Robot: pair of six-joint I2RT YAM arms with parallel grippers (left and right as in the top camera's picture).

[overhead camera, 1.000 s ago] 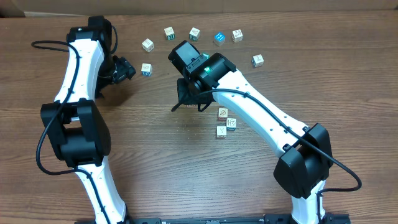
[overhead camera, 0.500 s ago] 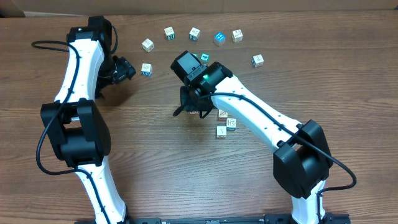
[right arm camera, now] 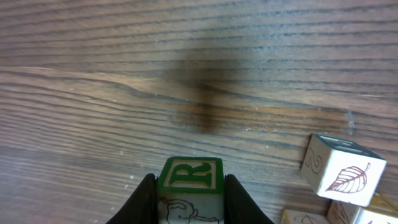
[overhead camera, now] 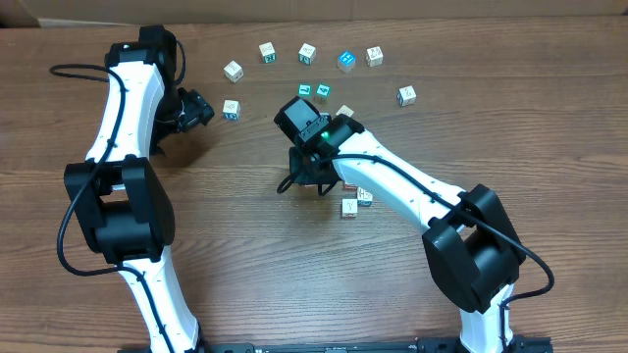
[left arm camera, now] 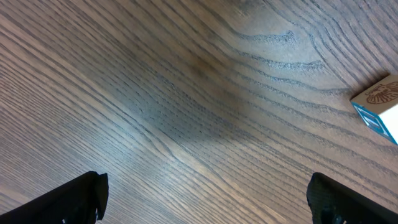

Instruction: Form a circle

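circle unfinished, r cube in the right claw

overhead: the circle (overhead camera: 351, 207), an arc so far, lies across the top, beyond the right claw; a small clump lies just right of the claw (overhead camera: 308, 181), partly under that low, bent arm. the left claw (overhead camera: 199, 108) is well apart.
left wrist: jaws wide, empty; a loose cube (left arm camera: 378, 102) sits at the edge.
right wrist: claw clenched on the r cube (right arm camera: 189, 177); the clump's leaf cube (right arm camera: 343, 170) stands to the right, apart. the claw is coming down.

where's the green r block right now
The green R block sits bottom centre of the right wrist view, pinched in the right gripper, with the leaf block nearby on the picture's right.
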